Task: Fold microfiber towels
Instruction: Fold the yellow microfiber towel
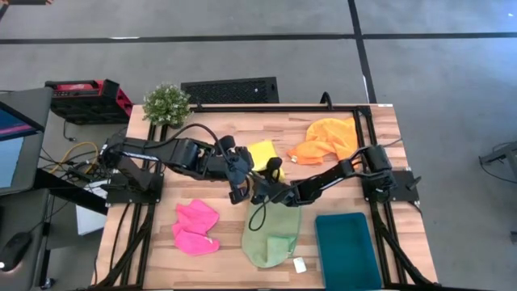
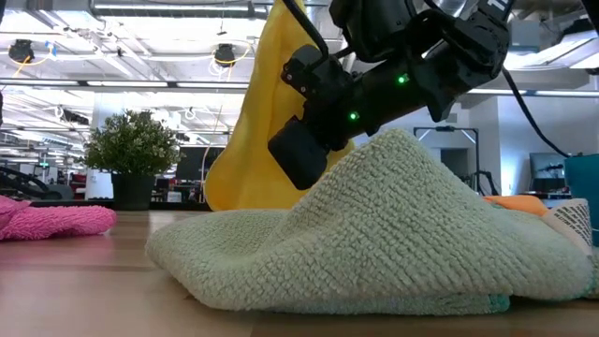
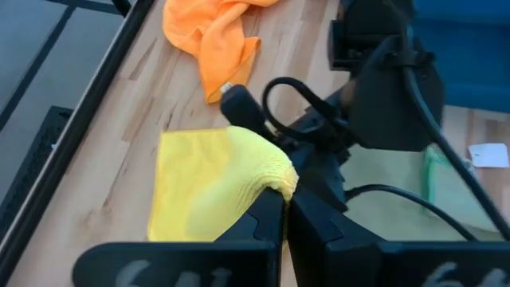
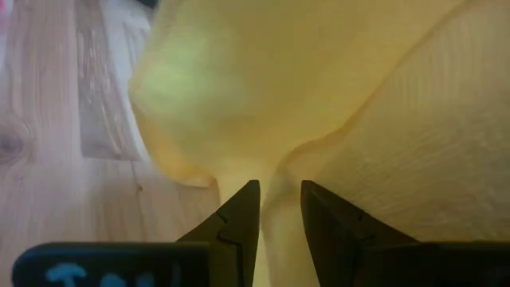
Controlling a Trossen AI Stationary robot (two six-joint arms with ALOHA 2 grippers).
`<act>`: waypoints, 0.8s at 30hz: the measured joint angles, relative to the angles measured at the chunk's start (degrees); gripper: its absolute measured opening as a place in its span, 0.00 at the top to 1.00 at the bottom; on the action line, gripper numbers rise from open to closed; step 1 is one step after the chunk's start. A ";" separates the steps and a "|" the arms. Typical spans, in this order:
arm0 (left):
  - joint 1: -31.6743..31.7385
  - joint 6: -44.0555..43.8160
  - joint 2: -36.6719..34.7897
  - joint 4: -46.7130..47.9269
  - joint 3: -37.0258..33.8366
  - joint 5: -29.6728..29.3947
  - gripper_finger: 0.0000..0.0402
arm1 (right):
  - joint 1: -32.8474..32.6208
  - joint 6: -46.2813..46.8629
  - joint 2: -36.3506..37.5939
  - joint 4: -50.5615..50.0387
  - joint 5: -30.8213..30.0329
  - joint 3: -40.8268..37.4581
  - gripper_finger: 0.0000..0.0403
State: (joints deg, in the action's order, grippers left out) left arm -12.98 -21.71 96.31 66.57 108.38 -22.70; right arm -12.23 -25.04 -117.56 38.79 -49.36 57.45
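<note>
High view: both grippers meet over the table's middle, just beyond the green towel (image 1: 271,234). Left gripper (image 3: 285,209) is clamped tight on a fold of the yellow towel (image 3: 203,187); right gripper (image 4: 277,209) is at the same towel, not yet pinching it, fingers narrowly apart. Pink towel (image 1: 196,227) lies beside the green one; orange towel (image 1: 327,139) lies beyond it.

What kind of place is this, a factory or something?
Probably a robotics lab or workshop: a wooden table in a frame carries two robot arms, and the low view shows a large hall with ceiling lights and monitors.
</note>
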 joint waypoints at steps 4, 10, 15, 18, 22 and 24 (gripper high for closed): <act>-0.97 -0.14 0.00 -0.04 0.00 0.52 1.00 | 0.31 -0.02 0.00 0.00 0.30 0.00 0.71; -1.89 -1.04 0.00 -0.50 0.00 1.02 1.00 | 1.63 0.81 0.00 -0.68 3.51 0.00 0.71; -2.02 -1.05 0.00 -0.48 0.00 1.01 1.00 | 1.86 1.03 0.00 -0.64 5.67 0.00 0.71; -2.02 -1.03 0.00 -0.50 0.00 1.01 1.00 | 1.77 1.03 0.00 -0.64 7.76 0.00 0.71; -2.00 -1.03 0.00 -0.50 0.00 0.99 1.00 | 1.84 1.05 0.00 -0.64 7.98 0.00 0.76; -2.02 -1.03 0.00 -0.49 0.00 0.99 1.00 | 1.88 1.07 0.00 -0.64 7.99 0.00 0.81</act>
State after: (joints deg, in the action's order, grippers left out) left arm -15.00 -22.74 96.31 66.08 108.38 -21.71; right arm -10.35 -23.97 -117.56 38.15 -41.38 57.45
